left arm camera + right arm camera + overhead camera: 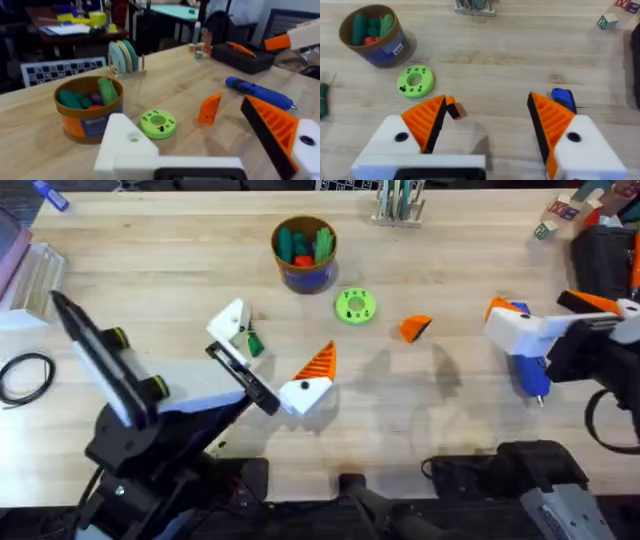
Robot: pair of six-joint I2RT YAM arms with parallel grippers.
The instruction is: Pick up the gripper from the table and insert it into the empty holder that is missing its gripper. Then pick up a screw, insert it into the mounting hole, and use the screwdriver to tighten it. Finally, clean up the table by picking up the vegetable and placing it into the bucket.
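Both fingers apart; gripper point(415, 328) on table.

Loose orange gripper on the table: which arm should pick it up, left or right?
Right. The right gripper is open, and the loose gripper lies close by its fingers. The left gripper carries the bare holder that must receive the piece, so it probably cannot pick it up itself.

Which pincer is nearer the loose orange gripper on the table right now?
Right, narrowly. The right pincer hangs just to the right of the gripper, over the screwdriver. The left pincer sits farther off on its left, beyond the green disc.
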